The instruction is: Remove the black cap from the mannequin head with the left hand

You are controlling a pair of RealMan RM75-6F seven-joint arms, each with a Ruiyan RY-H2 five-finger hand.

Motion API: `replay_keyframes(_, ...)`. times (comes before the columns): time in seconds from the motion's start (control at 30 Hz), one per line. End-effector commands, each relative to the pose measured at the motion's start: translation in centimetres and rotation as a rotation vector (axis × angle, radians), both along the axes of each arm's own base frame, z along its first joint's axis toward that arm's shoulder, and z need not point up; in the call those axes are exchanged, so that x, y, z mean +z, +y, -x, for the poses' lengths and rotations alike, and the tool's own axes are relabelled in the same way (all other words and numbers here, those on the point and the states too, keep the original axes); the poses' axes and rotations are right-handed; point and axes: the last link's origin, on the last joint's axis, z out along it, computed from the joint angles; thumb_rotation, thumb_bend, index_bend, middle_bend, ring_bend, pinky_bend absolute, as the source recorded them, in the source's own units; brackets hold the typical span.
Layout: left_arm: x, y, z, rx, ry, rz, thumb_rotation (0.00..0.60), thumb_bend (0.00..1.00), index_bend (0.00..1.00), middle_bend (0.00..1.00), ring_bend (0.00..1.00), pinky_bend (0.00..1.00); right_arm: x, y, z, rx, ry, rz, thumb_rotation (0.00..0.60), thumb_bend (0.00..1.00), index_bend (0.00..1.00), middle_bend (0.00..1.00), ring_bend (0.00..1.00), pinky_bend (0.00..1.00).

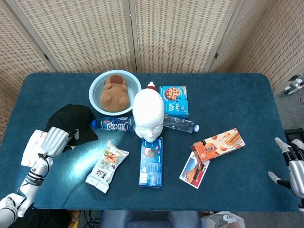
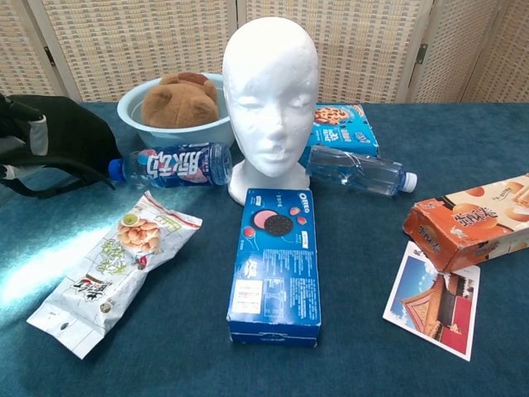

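Your black cap [image 1: 71, 119] is off the mannequin head [image 1: 148, 115] and is above the worktop [image 1: 237, 99] near its left edge, beside the blue-labelled bottle [image 1: 114, 125]. Your left robot hand [image 1: 55, 140] is moving down at the cap's near side, fingers touching the fabric; whether they pinch it you cannot tell. The bare mannequin head stands upright mid-worktop. Your right robot hand [image 1: 293, 164] hangs off the right edge, fingers spread, holding nothing.

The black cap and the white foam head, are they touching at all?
Apart. The head view shows the black cap above the table well left of the mannequin head, with a bottle between them.
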Motion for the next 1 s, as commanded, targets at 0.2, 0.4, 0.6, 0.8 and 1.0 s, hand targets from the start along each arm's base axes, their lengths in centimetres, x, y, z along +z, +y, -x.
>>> replay_keyframes(0.2,-0.5,-1.4,0.2,0.170,0.188,0.103,0.600,0.31,0.42,1.00,0.97,1.00,0.0,0.0,0.0,0.001,-0.001,0.003,0.600,0.08,0.12,0.22,0.14,0.25)
replay_keyframes(0.4,0.0,-2.6,-0.8,0.266,0.261,0.159,0.600,0.30,0.22,1.00,0.92,1.00,0.0,0.1,0.1,-0.001,-0.003,0.003,0.600,0.08,0.12,0.22,0.14,0.25)
replay_keyframes(0.6,0.6,-3.5,-1.9,0.320,0.281,0.181,0.600,0.22,0.10,0.97,0.89,1.00,-0.1,0.1,0.2,0.000,-0.006,0.001,0.600,0.08,0.12,0.22,0.14,0.25)
replay_keyframes(0.8,0.9,-4.1,-2.7,0.358,0.284,0.211,0.600,0.16,0.00,0.94,0.87,1.00,-0.1,0.0,0.2,0.003,-0.008,0.000,0.600,0.08,0.12,0.22,0.14,0.25)
replay_keyframes(1.0,1.2,-4.8,-3.3,0.350,0.258,0.217,0.600,0.09,0.00,0.90,0.83,0.98,0.0,0.1,0.1,0.005,-0.010,0.005,0.600,0.08,0.12,0.22,0.14,0.25)
